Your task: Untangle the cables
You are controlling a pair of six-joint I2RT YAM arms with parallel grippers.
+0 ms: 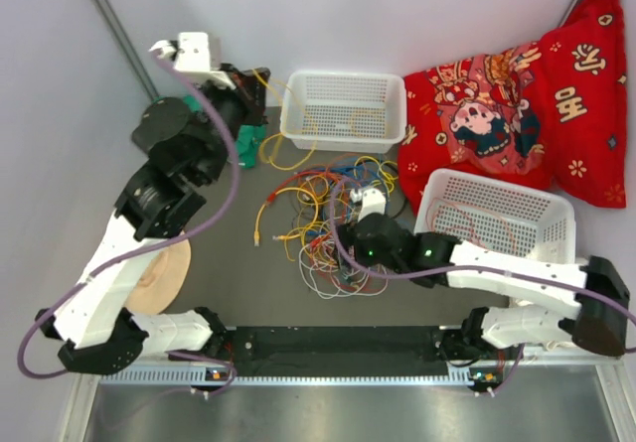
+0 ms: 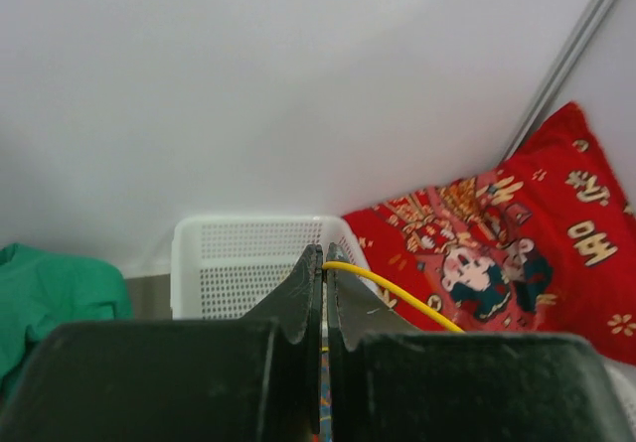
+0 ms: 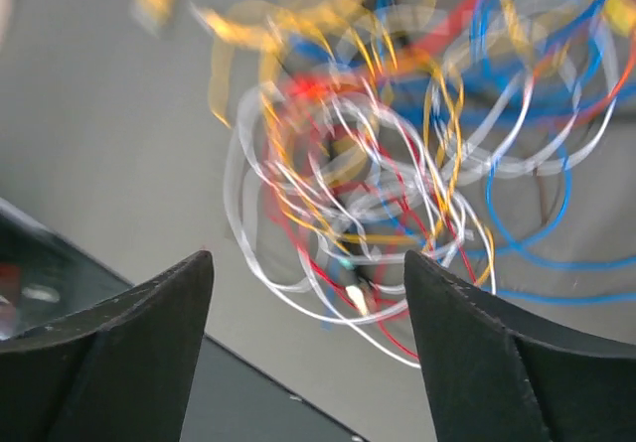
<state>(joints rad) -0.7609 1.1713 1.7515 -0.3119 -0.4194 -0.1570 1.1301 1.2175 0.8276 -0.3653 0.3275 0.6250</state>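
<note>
Your left fingers [image 2: 301,298] are pinched shut on a yellow cable [image 2: 397,293], held up off the bench [image 1: 229,273] at the back-left, just beside the rear white basket [image 1: 343,77]. That cable runs off to the right from the fingertips. Most of the other cables [image 1: 323,233] (yellow, red, orange, blue, white) lie in one knotted heap mid-bench, in front of the rear basket.

Your right fingers [image 3: 129,343] are spread wide w/ nothing btwn them, hovering just over the heap's right side. The wrist view there is blurred.

A second white basket [image 1: 497,179] sits right of the heap, w/ a red cushion [image 1: 517,104] behind it. A green cloth [image 1: 246,144] lies by the left arm.
</note>
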